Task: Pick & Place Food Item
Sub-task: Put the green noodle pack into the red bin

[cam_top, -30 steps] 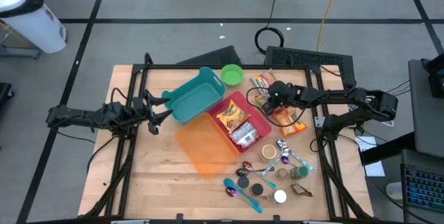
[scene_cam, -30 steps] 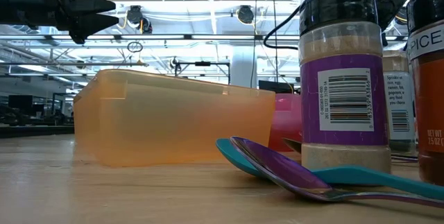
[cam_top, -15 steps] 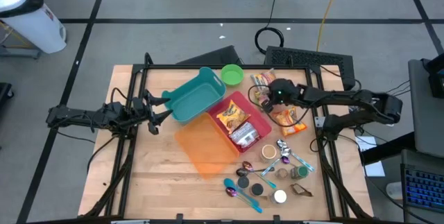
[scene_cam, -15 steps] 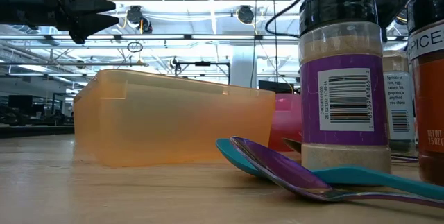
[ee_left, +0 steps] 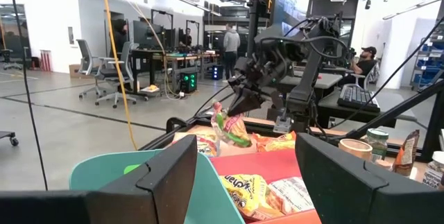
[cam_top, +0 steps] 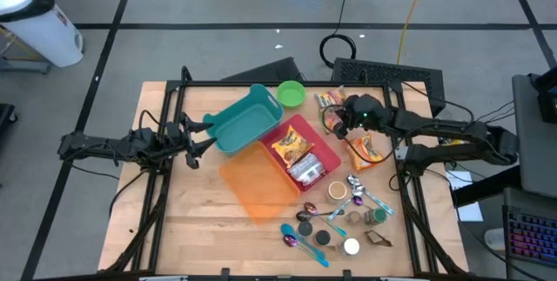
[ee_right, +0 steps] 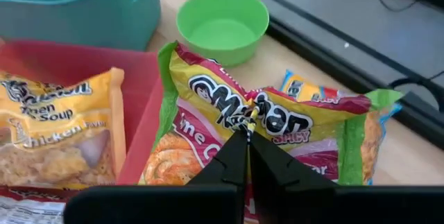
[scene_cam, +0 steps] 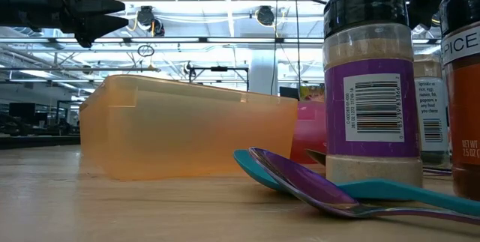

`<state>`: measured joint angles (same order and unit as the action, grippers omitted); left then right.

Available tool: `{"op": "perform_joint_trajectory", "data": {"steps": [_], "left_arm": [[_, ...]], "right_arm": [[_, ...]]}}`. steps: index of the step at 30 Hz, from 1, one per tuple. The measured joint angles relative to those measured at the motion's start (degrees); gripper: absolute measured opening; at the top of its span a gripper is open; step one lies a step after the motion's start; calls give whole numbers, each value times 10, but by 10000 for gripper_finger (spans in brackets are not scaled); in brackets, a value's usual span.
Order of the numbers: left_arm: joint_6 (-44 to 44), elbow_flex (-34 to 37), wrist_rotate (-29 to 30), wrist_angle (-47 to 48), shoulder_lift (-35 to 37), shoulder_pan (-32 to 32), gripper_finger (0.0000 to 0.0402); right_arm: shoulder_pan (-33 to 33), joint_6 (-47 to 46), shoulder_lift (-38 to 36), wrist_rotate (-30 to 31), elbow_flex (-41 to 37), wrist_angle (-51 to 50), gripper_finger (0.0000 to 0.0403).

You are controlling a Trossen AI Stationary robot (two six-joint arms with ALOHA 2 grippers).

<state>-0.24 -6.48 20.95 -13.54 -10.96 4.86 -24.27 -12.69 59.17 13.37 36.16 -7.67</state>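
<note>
On a wooden table (cam_top: 191, 220) sit, from biggest down, an orange tub (cam_top: 257, 185), a teal bin (cam_top: 244, 122), a red tray (cam_top: 324, 146) already holding two food packets, a green bowl (cam_top: 291, 93), and a cluster of spice jars (cam_top: 376, 217) and spoons (cam_top: 300, 237); the right gripper (ee_right: 247, 135) is closed on the top edge of a green and yellow noodle packet (ee_right: 277, 123), which hangs between the bowl and the red tray's far corner; the left gripper (ee_left: 246, 175) waits at the table's left edge by the teal bin, its jaws spread apart and empty; the hold looks like a thin pinch on the packet's wrapper, so the packet could slip free, or swing and catch the tray's rim and land on the table instead.
</note>
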Motion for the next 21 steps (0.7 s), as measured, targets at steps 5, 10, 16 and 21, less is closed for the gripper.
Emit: {"op": "perform_joint_trajectory", "data": {"steps": [5,10,16,21], "left_arm": [[0,0,0,0,0,0,253],[0,0,0,0,0,0,253],[0,0,0,0,0,0,253],[0,0,0,0,0,0,253]], "right_arm": [[0,21,-9,0,0,47,1],[0,43,-9,-11,0,112,0],[0,51,-9,-121,1,191,0],[0,43,-9,-214,1,230,0]]}}
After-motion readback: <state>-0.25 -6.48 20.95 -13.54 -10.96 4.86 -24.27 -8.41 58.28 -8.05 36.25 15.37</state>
